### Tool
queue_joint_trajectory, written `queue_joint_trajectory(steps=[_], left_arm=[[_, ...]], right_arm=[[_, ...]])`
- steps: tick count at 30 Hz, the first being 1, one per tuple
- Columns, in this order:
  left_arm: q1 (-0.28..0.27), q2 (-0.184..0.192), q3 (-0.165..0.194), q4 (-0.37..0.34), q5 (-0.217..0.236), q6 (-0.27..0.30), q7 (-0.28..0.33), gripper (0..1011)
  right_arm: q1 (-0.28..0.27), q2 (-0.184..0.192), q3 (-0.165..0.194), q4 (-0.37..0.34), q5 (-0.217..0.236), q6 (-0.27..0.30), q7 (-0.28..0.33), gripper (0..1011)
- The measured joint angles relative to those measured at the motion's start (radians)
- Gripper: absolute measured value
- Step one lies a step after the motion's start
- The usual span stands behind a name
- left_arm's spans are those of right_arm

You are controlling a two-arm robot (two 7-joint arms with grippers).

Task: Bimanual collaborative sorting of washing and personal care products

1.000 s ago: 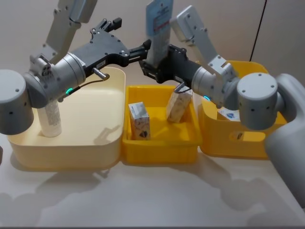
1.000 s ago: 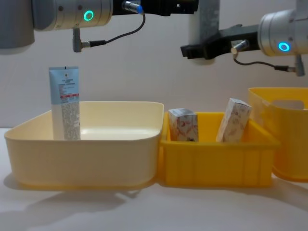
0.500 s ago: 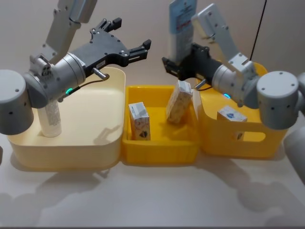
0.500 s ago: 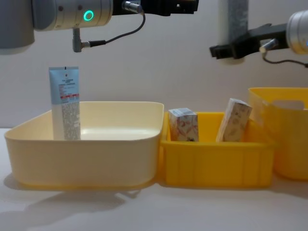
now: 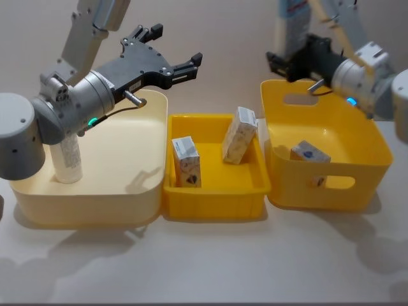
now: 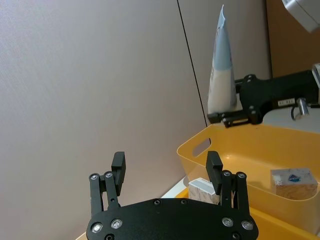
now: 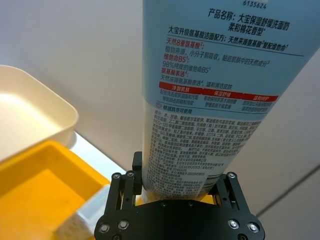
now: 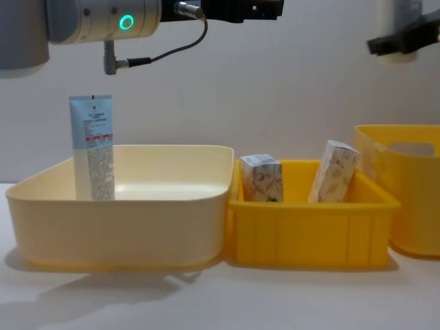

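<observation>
My right gripper [image 5: 297, 64] is shut on a light-blue squeeze tube [image 5: 291, 25], holding it upright above the back left rim of the deep yellow bin [image 5: 357, 185]. The right wrist view shows the tube [image 7: 200, 125] clamped at its white printed lower half. My left gripper [image 5: 189, 66] hangs open with nothing between its fingers, high over the back edge between the cream bin [image 5: 150, 185] and the yellow tray [image 5: 213, 201]. Another tube [image 5: 67, 159] stands upright in the cream bin. Two floral cartons [image 5: 186, 161] [image 5: 240, 135] sit in the tray, the right one leaning.
A small box with a blue emblem [image 5: 309, 153] lies inside the deep yellow bin. The three containers stand side by side, touching, on a pale table [image 5: 204, 261]. A plain wall runs close behind them.
My right gripper has carried the tube to the right, from above the middle tray to over the deep yellow bin's back left rim. The left arm has stayed put.
</observation>
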Motion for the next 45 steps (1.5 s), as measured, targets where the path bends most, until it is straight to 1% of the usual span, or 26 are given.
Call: queue_joint_trajectory(steps=[5,9,12,14,15,18,20,21,24,28,29,31,32,34,37,40,45], left_arm=[[0.0,0.0,0.0,0.0,0.0,0.0,0.0,1003],[0.0,0.0,0.0,0.0,0.0,0.0,0.0,1003],[0.0,0.0,0.0,0.0,0.0,0.0,0.0,1003],[0.0,0.0,0.0,0.0,0.0,0.0,0.0,1003],[0.0,0.0,0.0,0.0,0.0,0.0,0.0,1003],[0.0,0.0,0.0,0.0,0.0,0.0,0.0,1003],[0.0,0.0,0.0,0.0,0.0,0.0,0.0,1003],[0.0,0.0,0.0,0.0,0.0,0.0,0.0,1003],[0.0,0.0,0.0,0.0,0.0,0.0,0.0,1003],[0.0,0.0,0.0,0.0,0.0,0.0,0.0,1003],[0.0,0.0,0.0,0.0,0.0,0.0,0.0,1002],[0.0,0.0,0.0,0.0,0.0,0.0,0.0,1003],[0.0,0.0,0.0,0.0,0.0,0.0,0.0,1003],[0.0,0.0,0.0,0.0,0.0,0.0,0.0,1003],[0.0,0.0,0.0,0.0,0.0,0.0,0.0,1003],[0.0,0.0,0.0,0.0,0.0,0.0,0.0,1003],[0.0,0.0,0.0,0.0,0.0,0.0,0.0,1003]], right_arm=[[0.038,0.024,0.015,0.036,0.004,0.036,0.033,665],[0.082,0.044,0.023,0.08,0.014,0.076,0.076,665],[0.104,0.052,0.023,0.105,0.02,0.096,0.099,665],[0.137,0.06,0.02,0.142,0.028,0.12,0.136,665],[0.137,0.06,0.02,0.142,0.028,0.12,0.136,665],[0.178,0.068,0.009,0.19,0.039,0.153,0.187,665],[0.194,0.07,0.003,0.21,0.043,0.163,0.21,665],[0.213,0.071,-0.004,0.233,0.046,0.175,0.234,665],[0.237,0.073,-0.016,0.264,0.05,0.19,0.268,665],[0.29,0.073,-0.046,0.335,0.056,0.213,0.337,665],[0.29,0.073,-0.046,0.335,0.056,0.213,0.337,665],[0.325,0.071,-0.071,0.385,0.057,0.228,0.395,665],[0.325,0.071,-0.071,0.385,0.057,0.228,0.395,665],[0.363,0.066,-0.098,0.44,0.057,0.237,0.445,665],[0.393,0.061,-0.122,0.486,0.055,0.242,0.487,665],[0.439,0.051,-0.161,0.558,0.044,0.245,0.552,665],[0.491,0.034,-0.209,0.648,0.027,0.243,0.622,665]])
